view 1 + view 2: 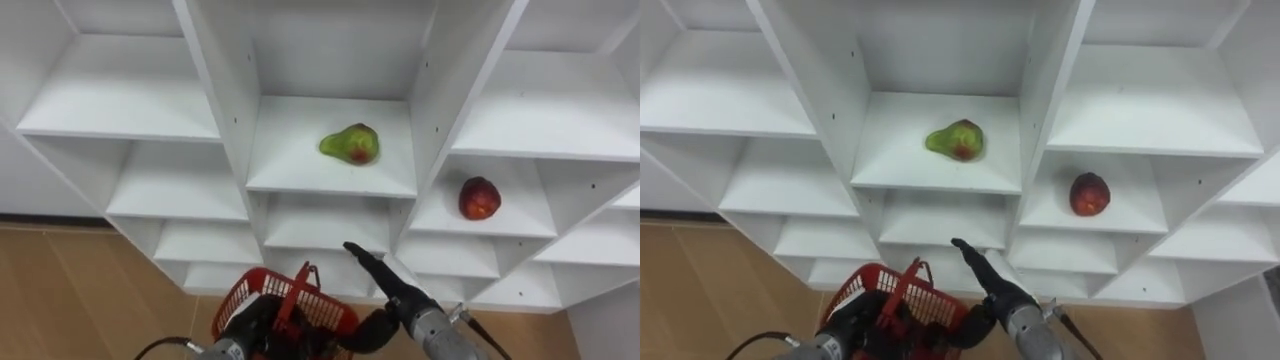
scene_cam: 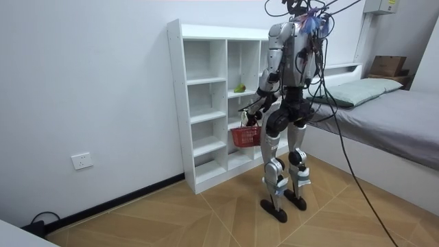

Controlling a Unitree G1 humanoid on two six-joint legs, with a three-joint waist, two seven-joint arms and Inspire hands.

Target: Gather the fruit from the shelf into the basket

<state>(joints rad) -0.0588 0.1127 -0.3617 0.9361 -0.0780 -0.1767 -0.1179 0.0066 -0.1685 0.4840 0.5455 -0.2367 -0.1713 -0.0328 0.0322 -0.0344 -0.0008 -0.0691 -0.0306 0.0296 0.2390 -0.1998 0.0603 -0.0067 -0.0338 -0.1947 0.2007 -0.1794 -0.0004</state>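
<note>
You have the robot standing close before the white closet, facing its shelves, with a bed behind it on the room view's right.

Your right hand is raised in front of the middle column. The forearm comes up from the lower right and the hand slants up and to the left. Its fingers are stretched out straight and hold nothing. Their tips lie in front of the compartment just under the pear's shelf, below the pear and clear of it.

Your left hand is low at the bottom edge, near the body. Its fingers are curled about the handle of the red basket, which hangs from it in front of the lower shelves. You cannot tell from here what lies in the basket.

The fruits are still in the closet. The pear, green with a red blush, lies on its side on the middle column's shelf, towards the right of that compartment. The red fruit sits in the column to the right, one shelf lower, near the compartment's middle. The two are well apart, with the upright between them.
</note>
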